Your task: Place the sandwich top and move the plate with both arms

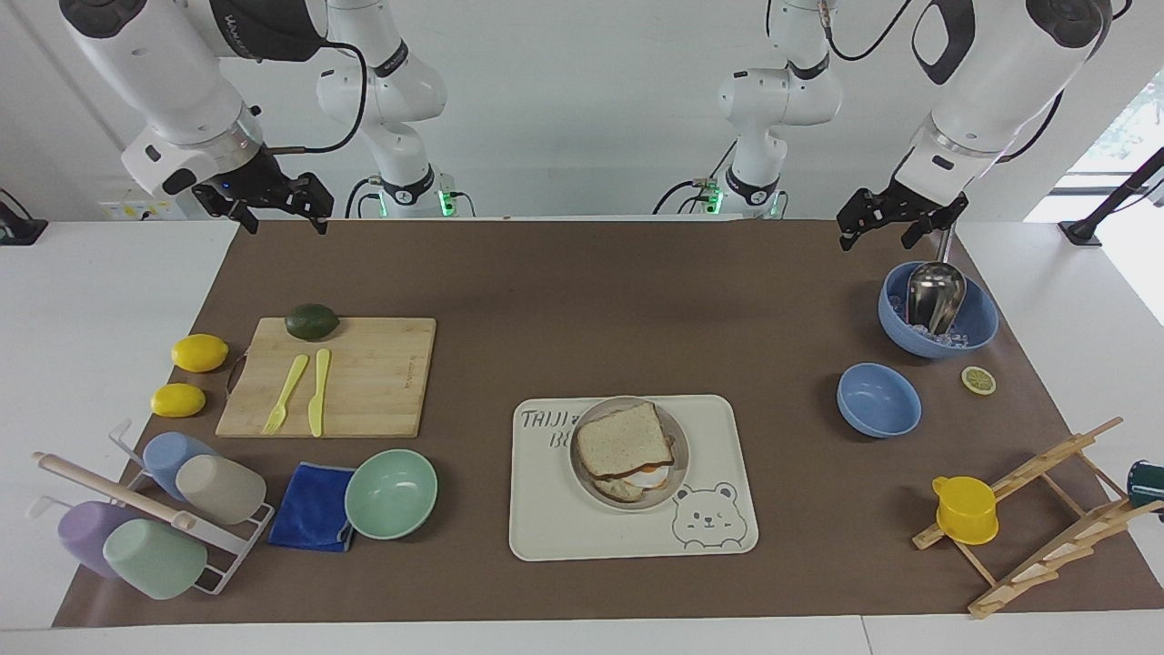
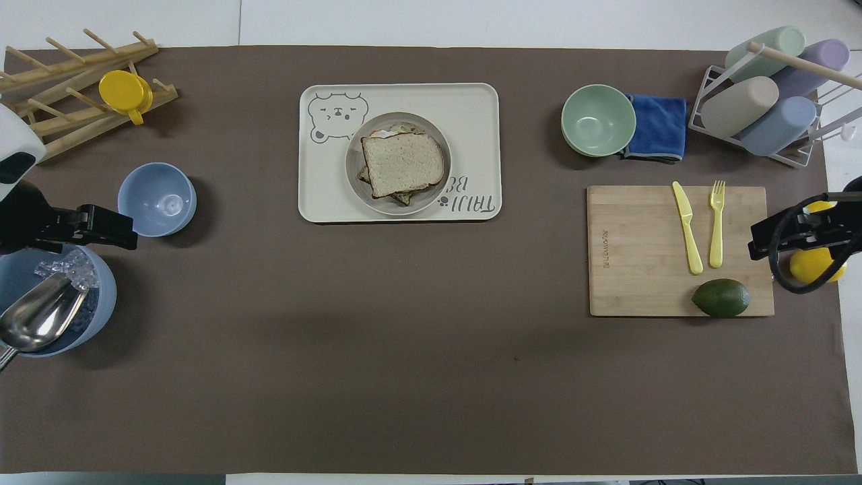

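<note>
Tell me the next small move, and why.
Probably bring both pincers over the plate. The top slice already lies on the sandwich, and the plate sits on the tray. The left pincer and right pincer hang open and empty near the bases.

Shiny metal scoop (image 1: pixel 935 293), wooden board (image 1: pixel 332 377), blue cloth (image 1: pixel 312 507)

A robotics lab staged as a kitchen is shown: two white robot arms (image 1: pixel 173 82) are mounted at a white table (image 1: pixel 91 300), and beside them a brown mat (image 1: pixel 582 291) is laid with a cutting board (image 1: pixel 364 377), bowls and cup racks.
</note>
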`<move>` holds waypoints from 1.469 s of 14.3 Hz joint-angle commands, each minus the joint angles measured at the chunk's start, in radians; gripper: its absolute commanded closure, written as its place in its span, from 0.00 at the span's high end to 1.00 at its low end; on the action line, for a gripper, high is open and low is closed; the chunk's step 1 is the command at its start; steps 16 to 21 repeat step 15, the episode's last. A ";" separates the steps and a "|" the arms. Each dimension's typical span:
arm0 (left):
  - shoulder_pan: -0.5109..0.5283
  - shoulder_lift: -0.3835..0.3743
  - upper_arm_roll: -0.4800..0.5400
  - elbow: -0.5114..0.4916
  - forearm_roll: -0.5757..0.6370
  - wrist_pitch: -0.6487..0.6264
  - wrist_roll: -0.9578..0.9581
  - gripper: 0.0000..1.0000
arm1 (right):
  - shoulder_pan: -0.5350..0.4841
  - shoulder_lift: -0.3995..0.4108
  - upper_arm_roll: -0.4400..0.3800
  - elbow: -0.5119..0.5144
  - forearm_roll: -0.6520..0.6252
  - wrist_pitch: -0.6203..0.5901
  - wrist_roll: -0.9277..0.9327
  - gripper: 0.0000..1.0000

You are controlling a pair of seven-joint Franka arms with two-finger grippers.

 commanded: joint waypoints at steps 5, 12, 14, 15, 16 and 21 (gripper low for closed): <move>0.018 0.001 -0.017 0.013 0.013 -0.001 0.014 1.00 | -0.013 -0.012 0.004 -0.012 0.022 0.006 -0.019 1.00; 0.019 -0.004 -0.012 0.007 0.013 0.000 0.017 1.00 | -0.013 -0.012 0.004 -0.012 0.022 0.006 -0.019 1.00; 0.019 -0.007 -0.012 -0.001 0.013 -0.001 0.014 1.00 | -0.013 -0.012 0.004 -0.010 0.022 0.006 -0.019 1.00; 0.016 -0.007 -0.012 0.001 0.013 0.000 0.014 1.00 | -0.013 -0.012 0.002 -0.010 0.022 0.006 -0.019 1.00; 0.016 -0.007 -0.012 0.001 0.013 0.000 0.014 1.00 | -0.013 -0.012 0.002 -0.010 0.022 0.006 -0.019 1.00; 0.016 -0.007 -0.012 0.001 0.013 0.000 0.014 1.00 | -0.013 -0.012 0.002 -0.010 0.022 0.006 -0.019 1.00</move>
